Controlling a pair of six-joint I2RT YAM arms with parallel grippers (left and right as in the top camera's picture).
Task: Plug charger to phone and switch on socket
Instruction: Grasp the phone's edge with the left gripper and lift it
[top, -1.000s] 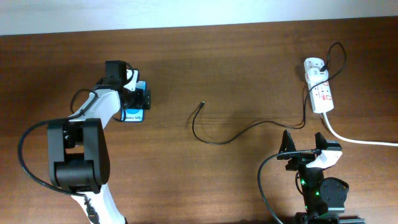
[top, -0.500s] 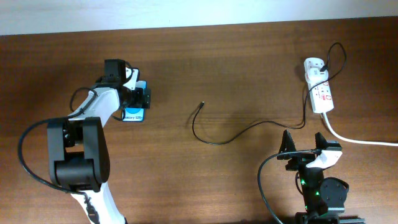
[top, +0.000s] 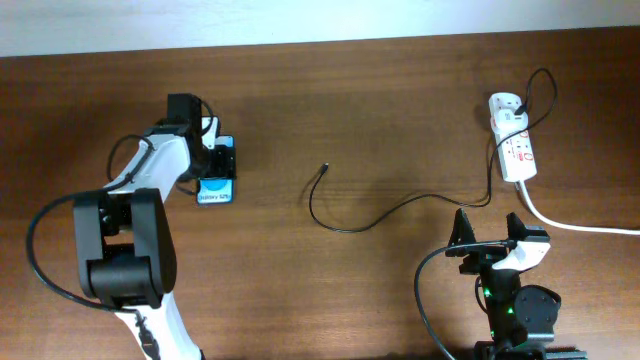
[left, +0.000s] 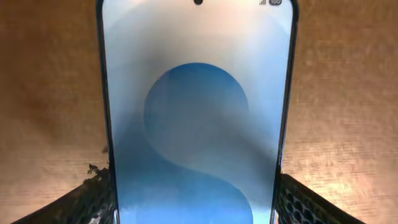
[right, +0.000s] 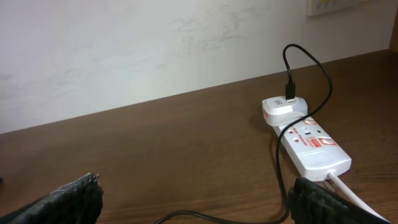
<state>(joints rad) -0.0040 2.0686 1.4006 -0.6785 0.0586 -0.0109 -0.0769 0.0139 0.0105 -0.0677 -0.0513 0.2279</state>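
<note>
The phone, blue screen up, lies at the left of the table and fills the left wrist view. My left gripper grips its middle, one finger pressed on each long edge. The charger's black cable curls across the middle of the table, its connector tip lying free. Its white adapter sits in the socket at the far right, and both show in the right wrist view, the adapter on the socket. My right gripper is open and empty at the near right.
The socket's thick white cord runs off the right edge of the table. A pale wall stands behind the table's far edge. The cable passes close in front of my right gripper's fingers.
My left gripper has turned and shifted slightly toward the near edge. The phone has swung with it from a tilted pose to lie straight, with more of its screen showing. The right arm has not moved.
</note>
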